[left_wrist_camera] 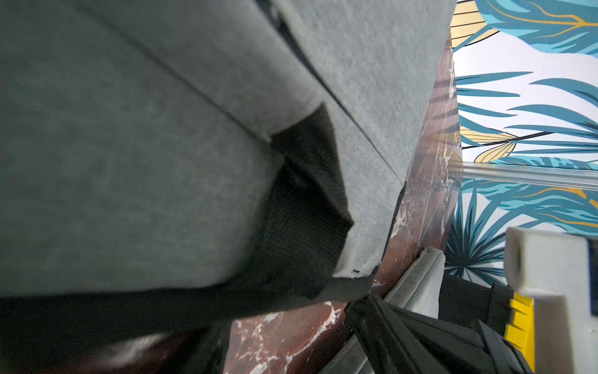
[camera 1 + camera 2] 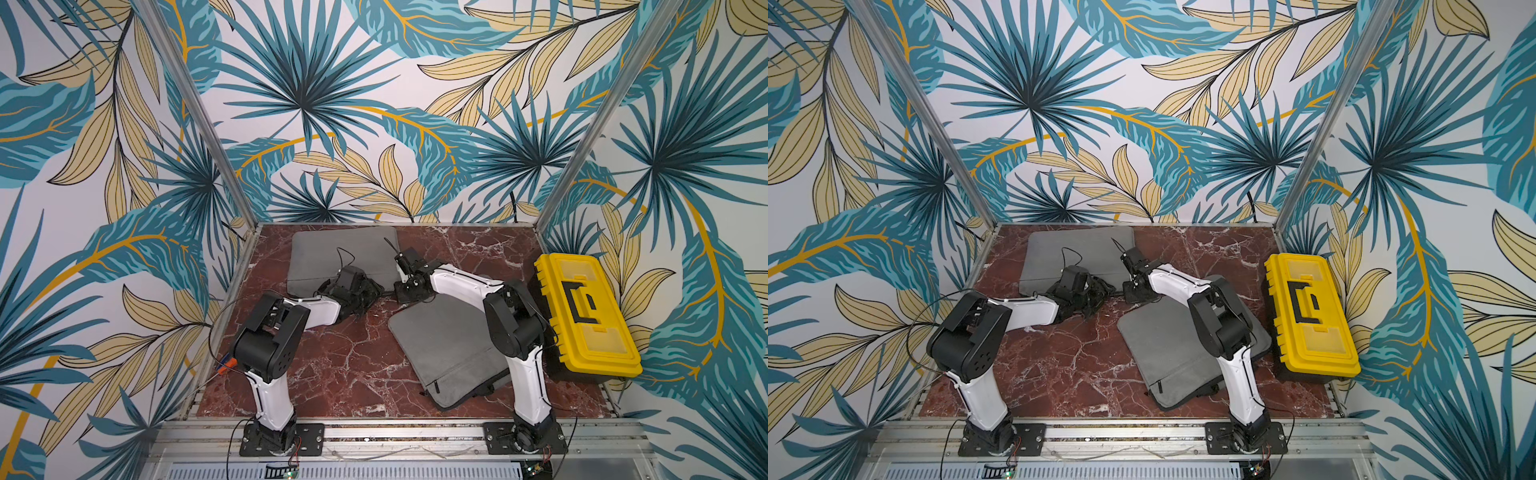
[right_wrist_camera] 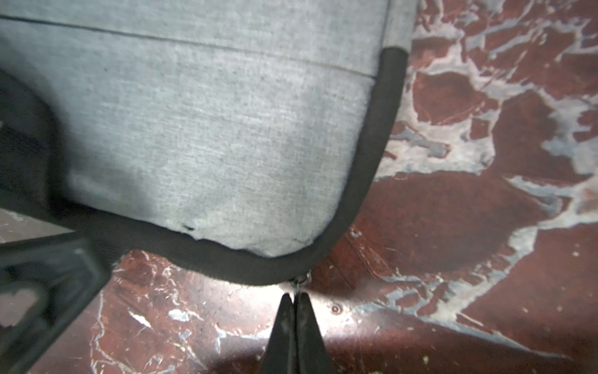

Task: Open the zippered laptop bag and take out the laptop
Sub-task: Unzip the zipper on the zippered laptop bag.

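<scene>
The grey zippered laptop bag [image 2: 332, 253] [image 2: 1067, 253] lies flat at the back left of the marble table. Black zipper tape runs round its near right corner [image 3: 365, 181]. My right gripper [image 3: 294, 296] [image 2: 398, 288] is shut on the small metal zipper pull [image 3: 301, 279] at that corner. My left gripper [image 2: 365, 291] [image 2: 1096, 291] sits at the bag's near edge, one finger [image 3: 48, 275] beside the edge and a dark blurred part lying over the fabric. In the left wrist view the bag [image 1: 129, 162] fills the left and middle of the picture, with black mesh [image 1: 307, 200] showing. The laptop is hidden.
A second grey bag [image 2: 444, 345] lies at the front right, partly under my right arm. A yellow toolbox [image 2: 586, 311] stands along the right edge. Bare red marble [image 2: 340, 365] lies between the arms. Metal frame posts stand at the back corners.
</scene>
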